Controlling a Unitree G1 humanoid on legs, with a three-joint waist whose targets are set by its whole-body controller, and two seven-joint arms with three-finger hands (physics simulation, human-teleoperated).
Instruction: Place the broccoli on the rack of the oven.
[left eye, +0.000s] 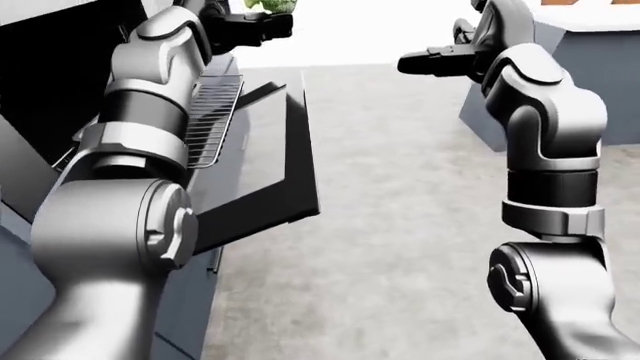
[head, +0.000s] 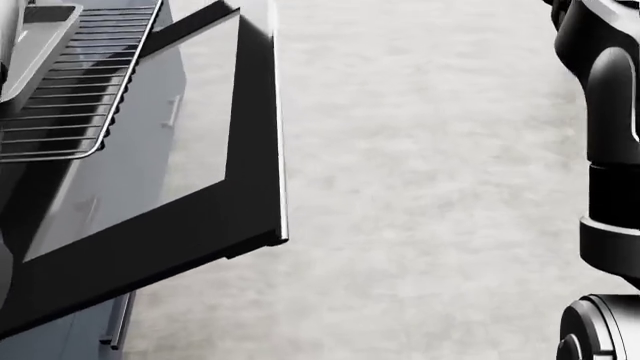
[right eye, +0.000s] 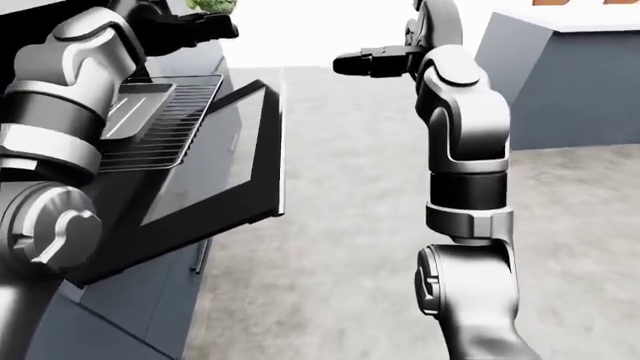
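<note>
The green leafy broccoli (right eye: 210, 5), cut off by the top edge, sits clasped in the left robot hand (right eye: 195, 26) above the pulled-out wire oven rack (right eye: 160, 131). The right robot hand (right eye: 365, 61) hangs empty, its fingers' spread hard to make out.

The rack (head: 70, 90) is pulled out of the oven over the open door (head: 190, 172), wire bars running across it. A grey tray (right eye: 135, 109) lies at its left edge. Under the door the grey floor (head: 430, 187) spreads to the right.
</note>
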